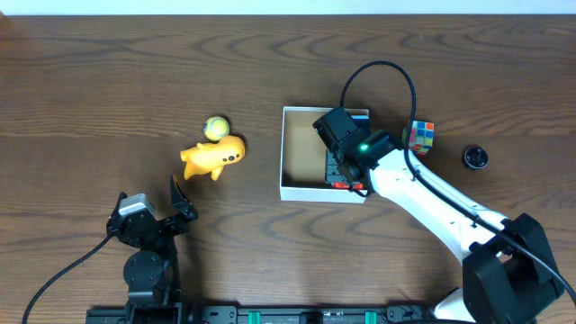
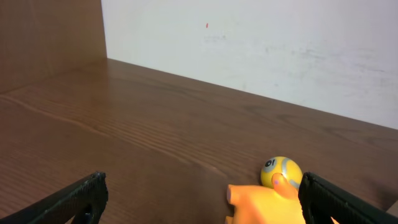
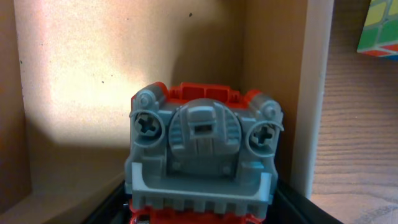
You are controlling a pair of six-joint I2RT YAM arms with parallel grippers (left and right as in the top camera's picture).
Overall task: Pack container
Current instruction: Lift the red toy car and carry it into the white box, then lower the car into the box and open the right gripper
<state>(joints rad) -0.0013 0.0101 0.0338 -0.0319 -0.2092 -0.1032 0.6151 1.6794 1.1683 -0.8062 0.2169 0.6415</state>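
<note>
Holding one toy already, the container (image 1: 303, 148) is shallow cardboard with white walls and a brown inside. It is likely light, fairly stiff and apt to slide; pinch it at a wall's rim.

- Right gripper (image 1: 340, 175): inside its right half, opening around a red-and-grey toy (image 3: 202, 155).
- Left gripper (image 1: 183, 202): well to its left, spread wide, empty.
- Yellow toy (image 1: 213, 157): left of it.
- Puzzle cube (image 1: 420, 136): right of it.
</note>
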